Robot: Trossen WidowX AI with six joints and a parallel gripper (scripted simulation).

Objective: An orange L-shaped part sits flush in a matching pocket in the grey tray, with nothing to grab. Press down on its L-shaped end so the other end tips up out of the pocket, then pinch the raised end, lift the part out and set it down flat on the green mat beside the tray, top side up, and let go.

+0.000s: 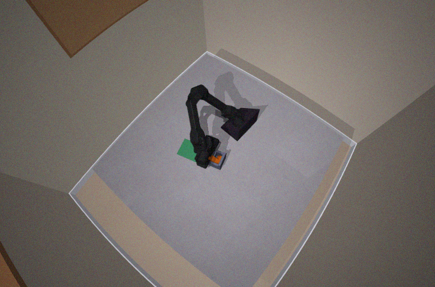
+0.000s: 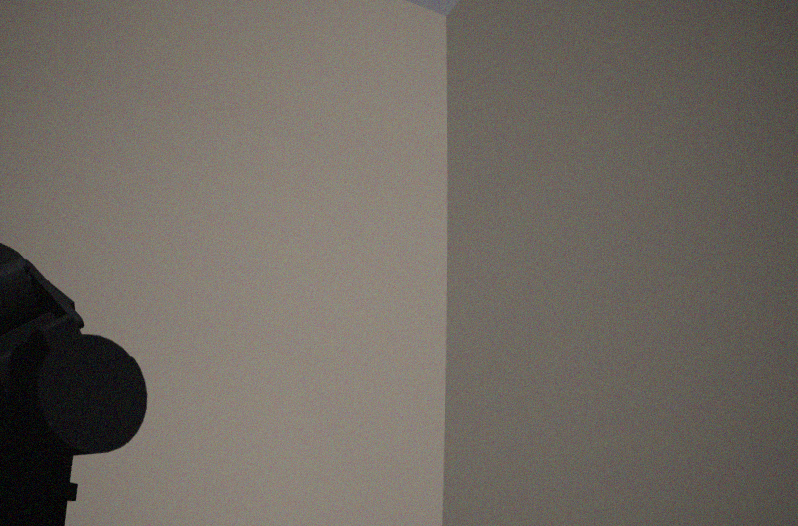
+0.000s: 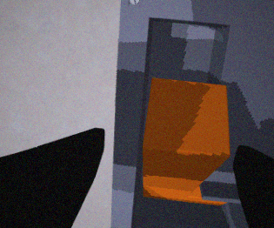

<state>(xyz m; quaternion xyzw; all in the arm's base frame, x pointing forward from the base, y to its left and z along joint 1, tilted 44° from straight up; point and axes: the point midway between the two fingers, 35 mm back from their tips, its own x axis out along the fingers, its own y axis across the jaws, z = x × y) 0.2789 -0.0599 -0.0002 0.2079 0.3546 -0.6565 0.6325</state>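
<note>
The orange part (image 1: 217,159) (image 3: 185,117) is inside the pocket of the grey tray (image 1: 220,166) (image 3: 129,57). It looks tilted, with one end standing up towards the wrist camera and a bare stretch of pocket beyond it. My gripper (image 3: 169,146) is open, one finger to each side of the part in the wrist view. Neither finger visibly touches it, and their height against it is hard to tell. In the top view the fingers are hidden under the wrist. The green mat (image 1: 186,149) lies beside the tray, partly covered by the arm.
The dark arm base (image 1: 241,123) stands behind the tray in the top view. The arm (image 1: 193,118) reaches over the mat's edge. The exterior view shows only part of the arm (image 2: 93,393) against plain walls. Shadows fall across the tray.
</note>
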